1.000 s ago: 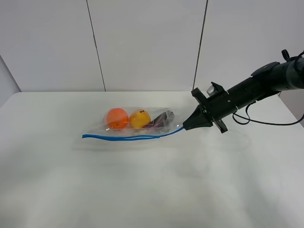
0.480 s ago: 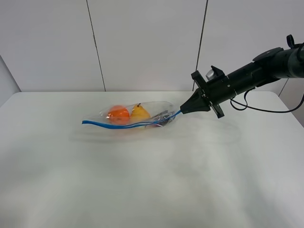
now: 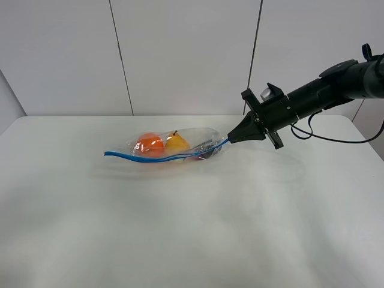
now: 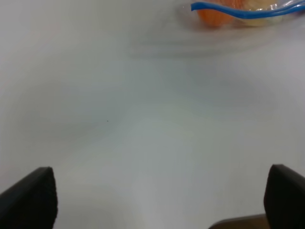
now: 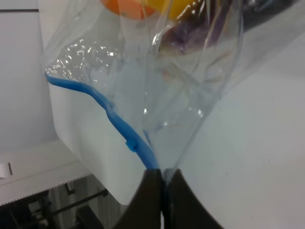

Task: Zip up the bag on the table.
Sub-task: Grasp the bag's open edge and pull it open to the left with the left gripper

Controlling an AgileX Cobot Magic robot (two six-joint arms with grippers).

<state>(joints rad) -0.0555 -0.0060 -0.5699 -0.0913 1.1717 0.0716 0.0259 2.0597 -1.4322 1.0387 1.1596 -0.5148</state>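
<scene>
The clear crinkly bag [image 3: 193,139] lies on the white table [image 3: 180,228], with orange [image 3: 150,144], yellow [image 3: 176,142] and dark purple [image 3: 204,153] items inside. Its blue zipper strip [image 3: 157,159] runs along the near edge. My right gripper [image 3: 230,140] is shut on the strip's right end and holds that end lifted off the table. In the right wrist view the closed gripper [image 5: 162,174] pinches the strip [image 5: 108,107] and bag film [image 5: 190,95]. My left gripper [image 4: 157,198] is open and empty over bare table, with the bag's left end [image 4: 224,12] far ahead of it.
White wall panels [image 3: 186,54] stand behind the table's far edge. A black cable [image 3: 336,155] hangs from the right arm over the table's right side. The left arm does not show in the exterior view.
My right gripper has risen and drawn back, lifting the bag's right end so the bag tilts up. Over the last half second almost nothing moved.
</scene>
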